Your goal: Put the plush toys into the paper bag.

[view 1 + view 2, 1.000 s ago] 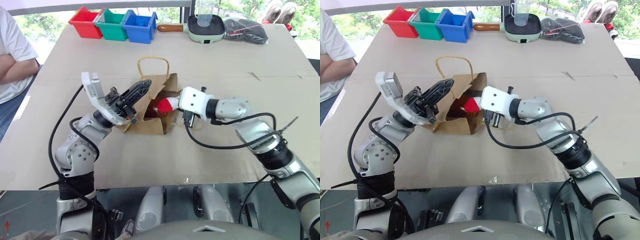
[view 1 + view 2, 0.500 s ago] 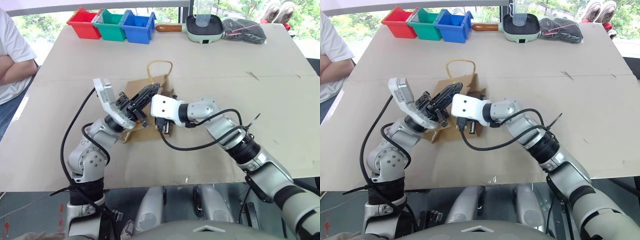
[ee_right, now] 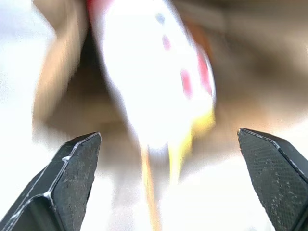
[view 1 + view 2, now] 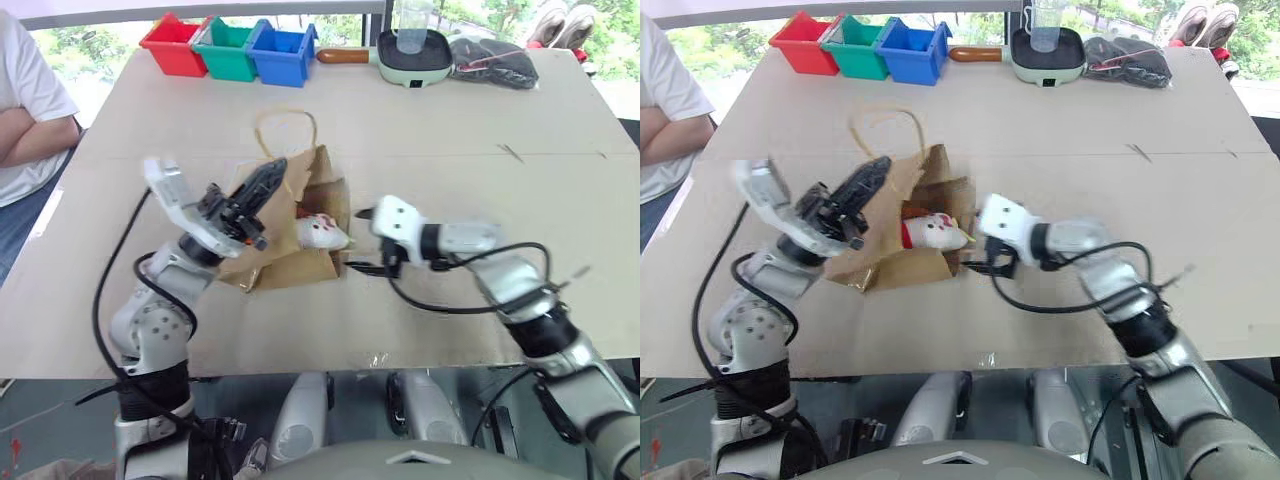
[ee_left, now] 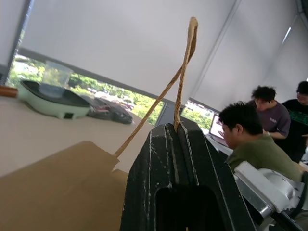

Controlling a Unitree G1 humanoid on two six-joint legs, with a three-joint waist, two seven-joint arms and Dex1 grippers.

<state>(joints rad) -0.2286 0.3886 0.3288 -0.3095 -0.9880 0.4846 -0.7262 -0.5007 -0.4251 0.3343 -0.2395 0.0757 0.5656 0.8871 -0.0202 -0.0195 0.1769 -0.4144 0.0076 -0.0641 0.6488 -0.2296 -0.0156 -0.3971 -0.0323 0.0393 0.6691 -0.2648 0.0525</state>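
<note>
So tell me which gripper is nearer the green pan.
Right. The left gripper, holding the paper bag handle, sits farther from the green pan than the right gripper, lower down by the bag mouth.

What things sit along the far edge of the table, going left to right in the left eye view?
Red bin → green bin → blue bin → green pan → black bag.

Our left gripper (image 4: 262, 183) is raised at the left of the head views, its black fingers (image 5: 180, 159) pressed tight together and angled up and toward the right, the elbow bent below it. Our right gripper (image 3: 168, 187) reaches in from the right, arm stretched low with the wrist bent toward the left. Its two fingers (image 3: 72, 173) stand spread wide apart and empty in the right wrist view.
</note>
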